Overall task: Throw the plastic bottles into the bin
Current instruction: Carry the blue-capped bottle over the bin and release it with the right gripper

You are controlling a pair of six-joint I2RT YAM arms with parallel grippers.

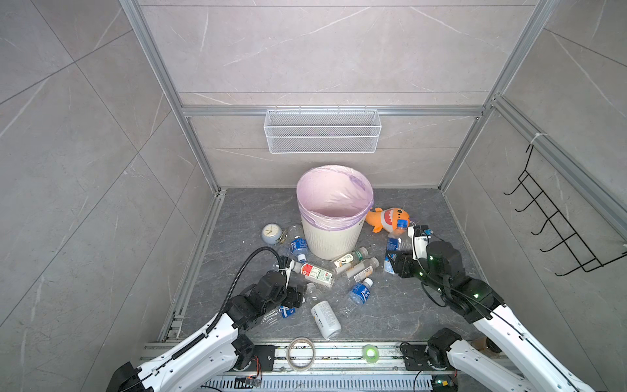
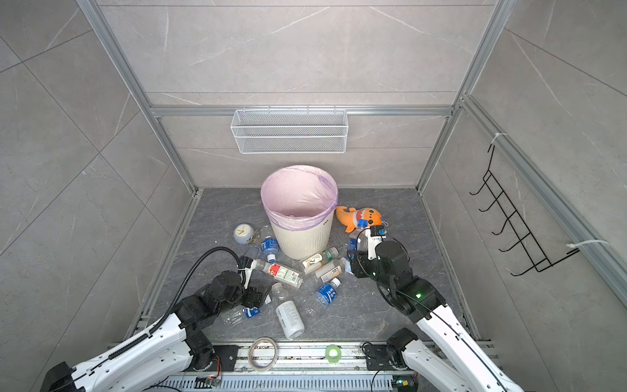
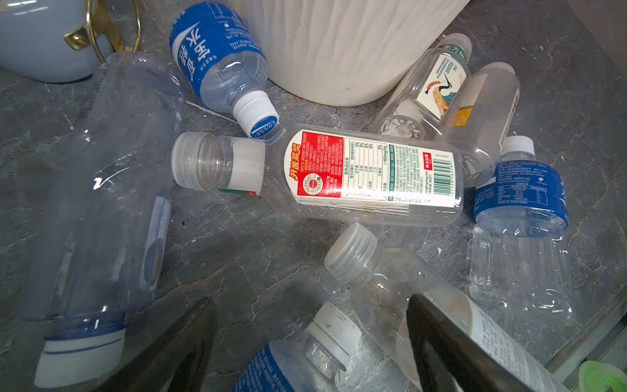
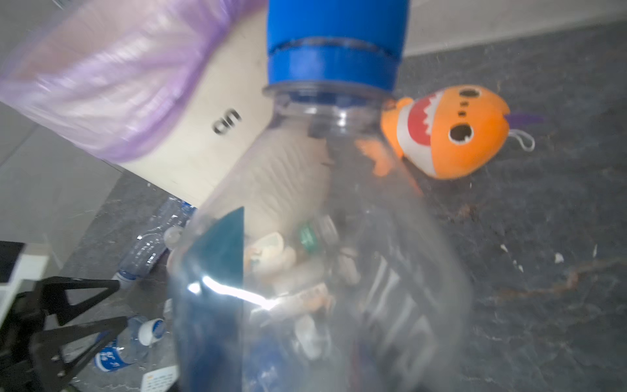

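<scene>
Evidently the right gripper [image 1: 393, 255] pinched a blue-capped bottle [image 1: 395, 237], which next needed lifting over the bin [image 1: 334, 237] rim, while the left gripper [image 1: 300, 294] hung spread.

The red-and-white labelled bottle [image 3: 369, 173] reads "开盖赢奖" and ">160mg/kg" — its remaining print is too small.

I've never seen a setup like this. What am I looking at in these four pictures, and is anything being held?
Two white-and-black robot arms work over a dark grey stone floor. Two pictures look down from overhead, nearly alike; the other two come from a camera on each arm's wrist. Small clear plastic bottles lie scattered before a cream ribbed bin lined with a pink bag, flanked by a pale-blue round clock and an orange plush shark. The right gripper, a two-fingered clamp, is shut on a clear blue-capped bottle; the left gripper hangs open over the bottles, holding nothing.
</scene>
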